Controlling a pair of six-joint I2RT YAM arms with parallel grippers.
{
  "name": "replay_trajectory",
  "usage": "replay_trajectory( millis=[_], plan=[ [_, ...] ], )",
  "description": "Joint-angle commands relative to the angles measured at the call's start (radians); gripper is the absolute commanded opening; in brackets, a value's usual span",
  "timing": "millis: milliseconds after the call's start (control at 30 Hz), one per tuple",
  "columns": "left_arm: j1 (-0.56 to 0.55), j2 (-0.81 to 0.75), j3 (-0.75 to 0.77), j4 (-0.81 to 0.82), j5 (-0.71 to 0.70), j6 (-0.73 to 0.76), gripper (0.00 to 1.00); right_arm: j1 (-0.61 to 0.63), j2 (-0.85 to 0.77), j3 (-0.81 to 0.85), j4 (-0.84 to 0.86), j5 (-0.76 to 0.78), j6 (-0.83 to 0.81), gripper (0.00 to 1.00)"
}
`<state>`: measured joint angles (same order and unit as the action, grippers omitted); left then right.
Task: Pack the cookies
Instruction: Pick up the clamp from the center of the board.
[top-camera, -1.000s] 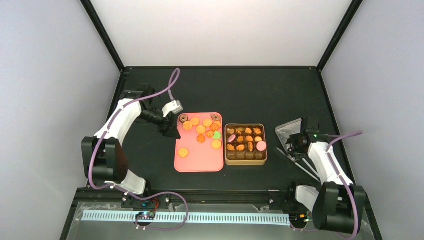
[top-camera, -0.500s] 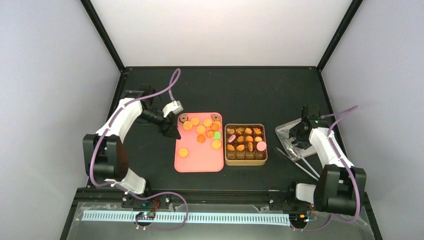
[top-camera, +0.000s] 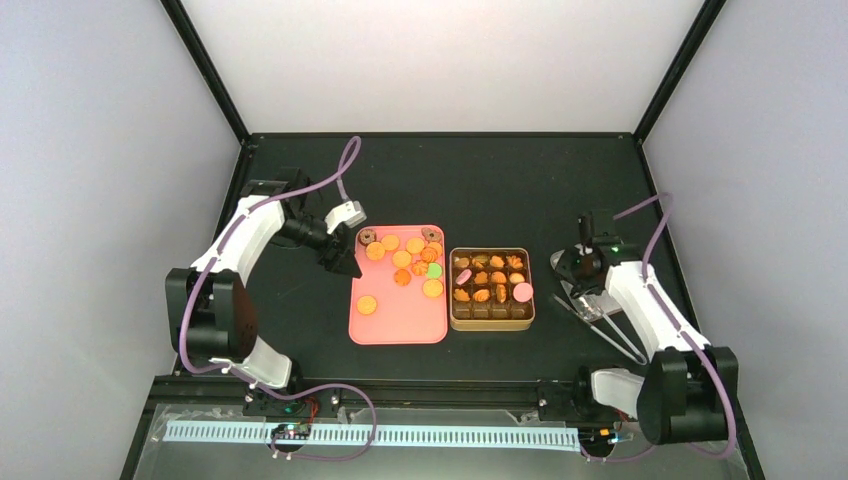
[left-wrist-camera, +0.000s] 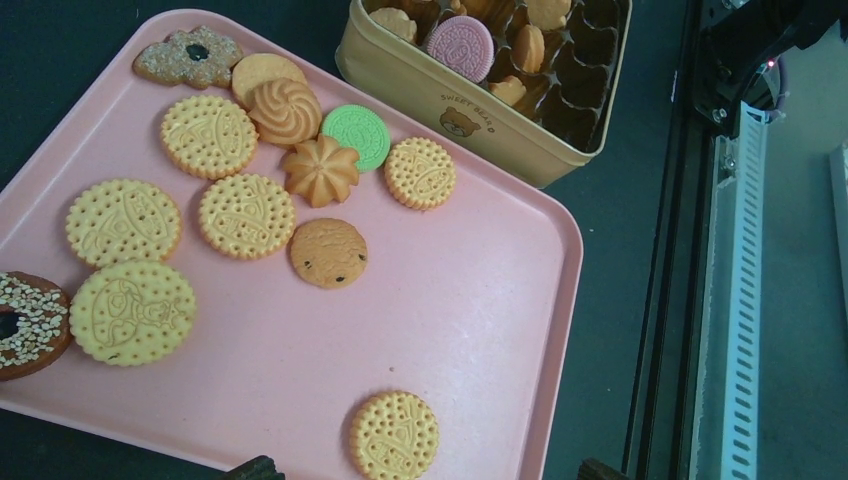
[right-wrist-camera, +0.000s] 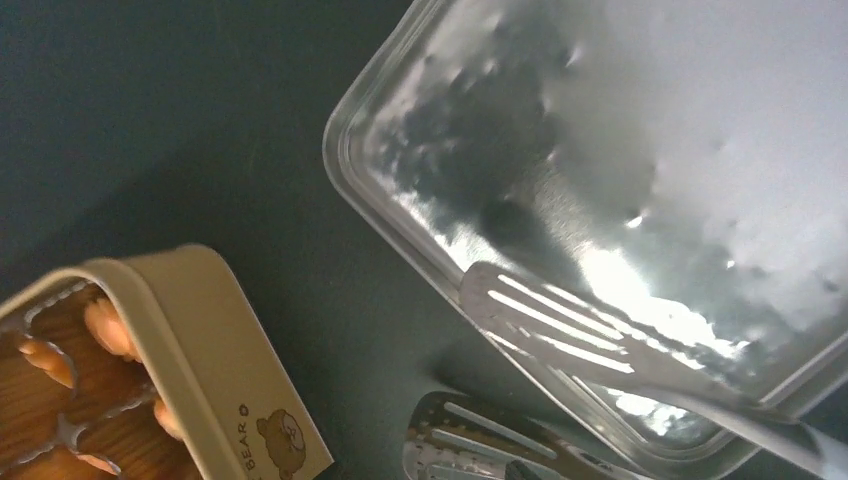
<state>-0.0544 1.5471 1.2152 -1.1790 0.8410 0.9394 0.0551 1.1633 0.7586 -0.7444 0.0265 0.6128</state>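
Roughly halfway: cookie tin (top-camera: 491, 326) mid-counter has its far rows filled and its near row empty, about a dozen cookies (top-camera: 402, 259) remain on the pink tray (top-camera: 405, 320), mostly along its far edge; left gripper (top-camera: 345, 264) spread at the tray's far-left corner, right gripper (top-camera: 582, 283) above the tongs (top-camera: 612, 336), can't tell its state.

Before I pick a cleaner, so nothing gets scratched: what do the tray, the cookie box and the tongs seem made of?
The tray: probably plastic, matte pink, moulded rounded rim. The box: likely painted tin, beige, thin wall, printed bear. The tongs: metal, polished; the slotted blades glint brightly.
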Motion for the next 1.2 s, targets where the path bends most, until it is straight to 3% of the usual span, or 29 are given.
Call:
replay_trajectory(
  millis=[0, 533, 1000, 1167],
  plan=[
    [0.005, -0.004, 0.034, -0.009, 0.007, 0.019, 0.79, 0.043, 0.07, 0.01, -0.027, 0.023, -0.015, 0.39],
    [0.008, -0.01, 0.048, -0.016, -0.001, 0.014, 0.79, 0.18, 0.23, 0.052, -0.077, 0.227, 0.016, 0.31],
    [0.016, -0.012, 0.05, -0.018, -0.007, 0.012, 0.79, 0.229, 0.244, 0.15, -0.161, 0.353, -0.01, 0.36],
    [0.019, -0.014, 0.053, -0.024, -0.004, 0.013, 0.79, 0.229, 0.286, 0.145, -0.154, 0.32, -0.044, 0.38]
  ],
)
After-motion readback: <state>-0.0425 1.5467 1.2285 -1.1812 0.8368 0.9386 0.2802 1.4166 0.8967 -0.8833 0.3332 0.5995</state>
